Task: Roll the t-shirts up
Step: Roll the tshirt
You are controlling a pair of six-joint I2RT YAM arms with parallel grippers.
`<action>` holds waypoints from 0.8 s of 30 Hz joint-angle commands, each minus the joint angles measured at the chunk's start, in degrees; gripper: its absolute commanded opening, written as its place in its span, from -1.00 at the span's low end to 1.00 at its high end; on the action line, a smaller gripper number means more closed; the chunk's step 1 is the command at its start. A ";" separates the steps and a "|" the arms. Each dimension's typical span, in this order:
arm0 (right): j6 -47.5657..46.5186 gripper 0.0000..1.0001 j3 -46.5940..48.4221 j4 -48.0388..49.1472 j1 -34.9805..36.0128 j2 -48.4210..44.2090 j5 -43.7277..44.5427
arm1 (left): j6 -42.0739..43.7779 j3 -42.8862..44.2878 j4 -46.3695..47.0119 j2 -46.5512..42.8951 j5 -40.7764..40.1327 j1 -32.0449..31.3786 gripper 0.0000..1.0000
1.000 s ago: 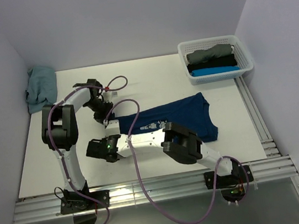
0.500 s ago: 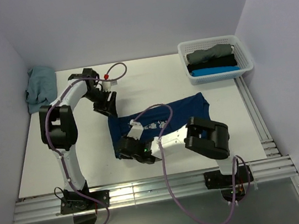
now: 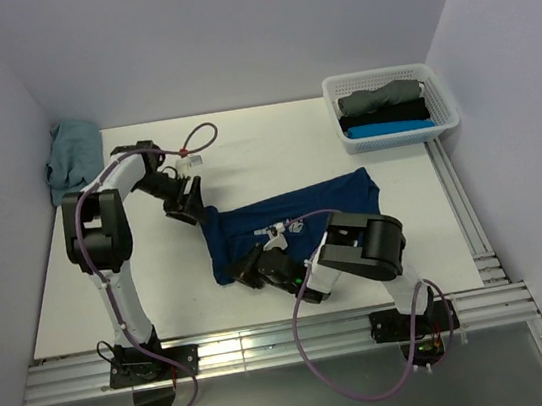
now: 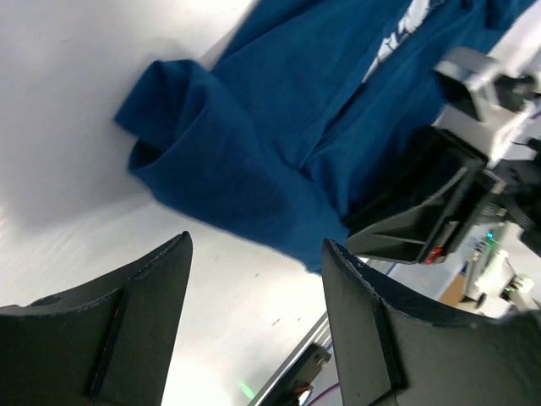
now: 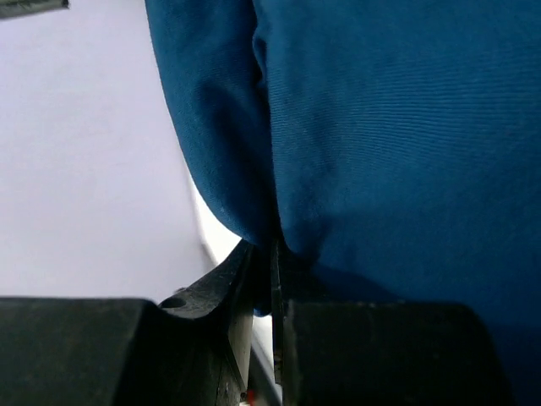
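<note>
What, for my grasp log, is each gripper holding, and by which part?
The right gripper pinches the navy t-shirt by a fold at its near edge; the left gripper is open, holding nothing.

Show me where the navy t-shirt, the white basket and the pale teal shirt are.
navy t-shirt [image 3: 341,196]: top external view, on the flat part of its body.
white basket [image 3: 398,139]: top external view, on its near wall.
pale teal shirt [image 3: 73,160]: top external view, on the middle of the crumpled heap.

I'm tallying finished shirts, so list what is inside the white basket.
Inside the white basket lie a grey shirt, a black shirt and a bright blue shirt, side by side. Anything beneath them is hidden.
</note>
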 commanded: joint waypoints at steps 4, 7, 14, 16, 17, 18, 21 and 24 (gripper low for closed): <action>7.58 -0.86 -2.02 19.54 -0.55 6.09 -1.59 | -2.30 -2.73 6.26 1.38 7.28 -0.85 0.36; 8.55 -0.87 -3.16 21.56 -0.63 6.62 -1.32 | -4.68 -3.70 8.72 1.56 6.41 -1.47 0.36; 7.59 -0.88 -3.08 16.57 -0.63 4.60 -1.15 | -9.00 -4.94 11.63 0.24 -0.36 -3.14 0.35; 7.67 -0.88 -2.81 16.12 -0.55 4.68 -1.06 | -8.74 -5.20 10.75 -1.50 -3.33 -3.23 0.36; 7.85 -0.88 -2.81 16.29 -0.63 5.12 -1.06 | -9.00 -6.50 11.79 -2.73 -5.01 -2.71 0.37; 7.85 -0.88 -2.38 16.38 -0.63 5.38 -1.41 | -9.52 -7.13 12.24 -4.66 -6.33 -2.44 0.39; 7.94 -0.89 -1.32 16.29 -0.72 6.44 -1.85 | -9.70 -8.80 11.89 -5.91 -8.19 -1.38 0.43; 8.20 -0.90 -1.05 16.38 -0.72 6.70 -1.85 | -10.14 -10.91 13.12 -6.87 -8.45 -0.86 0.60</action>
